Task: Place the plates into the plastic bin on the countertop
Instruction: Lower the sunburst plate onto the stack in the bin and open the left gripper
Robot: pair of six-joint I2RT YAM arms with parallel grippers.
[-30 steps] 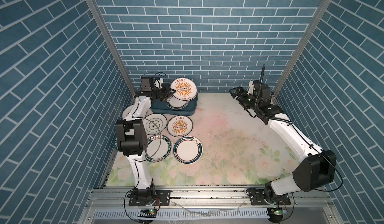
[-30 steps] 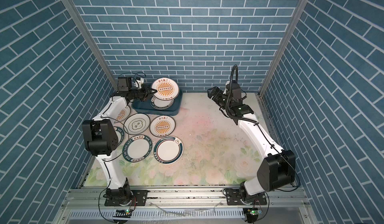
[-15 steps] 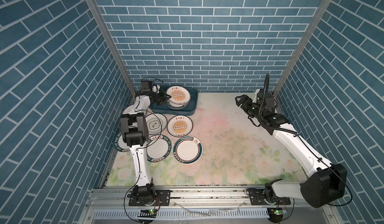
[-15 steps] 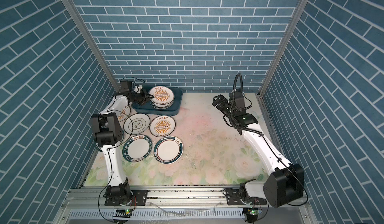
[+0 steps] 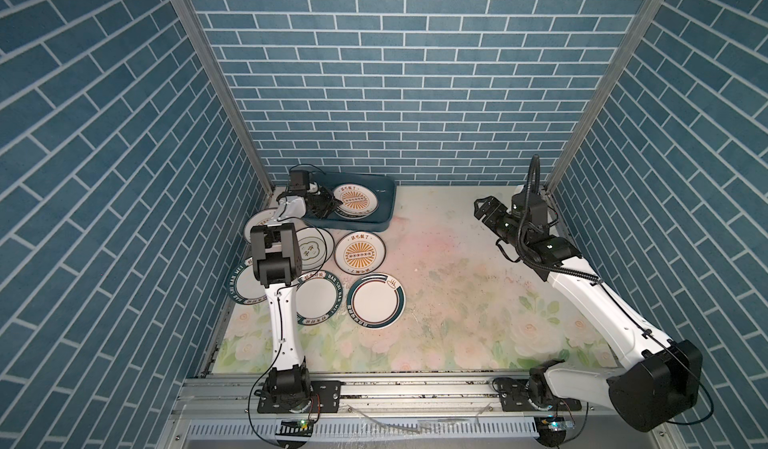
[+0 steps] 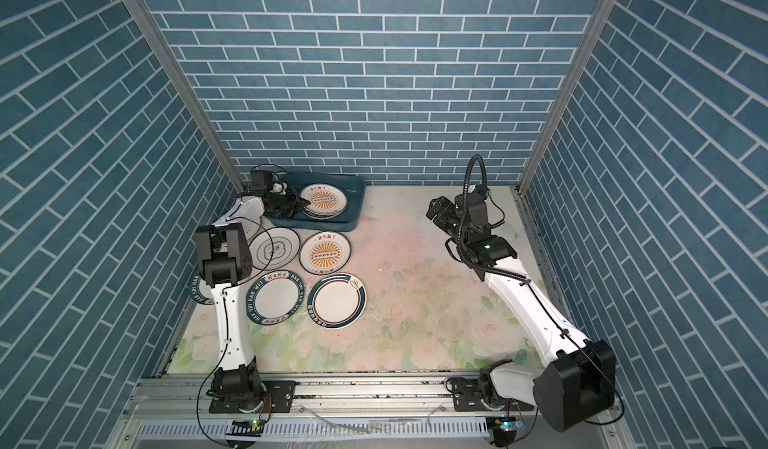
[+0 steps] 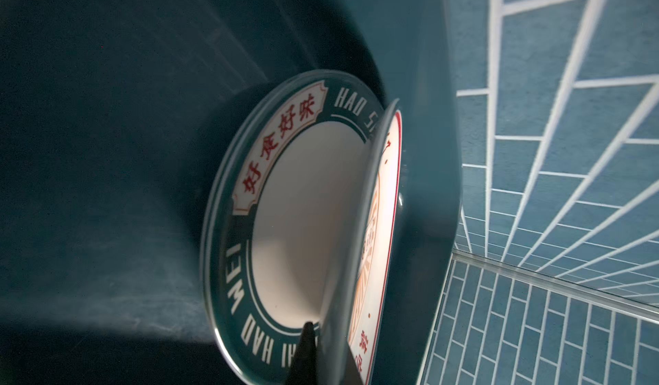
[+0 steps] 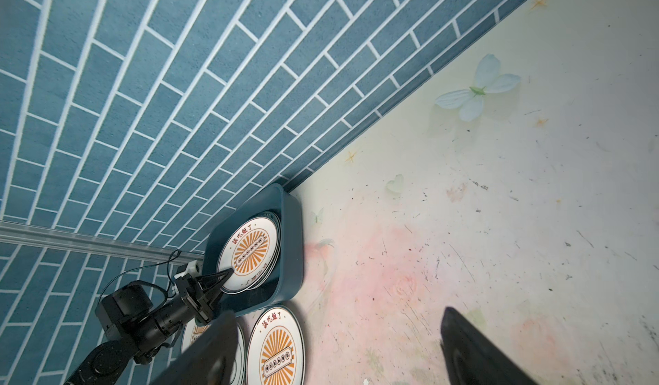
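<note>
While left gripper (image 5: 333,204) pinches rim of sunburst plate (image 5: 358,198), tilted over green-banded plate (image 7: 242,258) inside plastic bin (image 5: 386,181), edge grip likely permits lowering flat. Right gripper (image 5: 482,210) jaws wide, empty, well apart. Six plates (image 5: 376,301) lie on countertop (image 5: 457,301).

The shallow rectangular teal-blue plastic bin (image 5: 388,205) is plain, with no pattern. In it, the round white sunburst plate (image 5: 358,198) shows orange rays, red characters and a thin red rim line. The round white lettered plate (image 7: 303,205) beneath has a dark-green band with white letters and a cream panel of red characters. At six o'clock from the bin lies a second orange-rayed white plate (image 5: 359,252), and at nine o'clock from that, a white plate with a thin green outline emblem (image 5: 312,248). The flat pale countertop (image 5: 457,284) carries faded pink roses and green leaves. The brick-patterned walls (image 5: 395,72) are blue with white joints.
</note>
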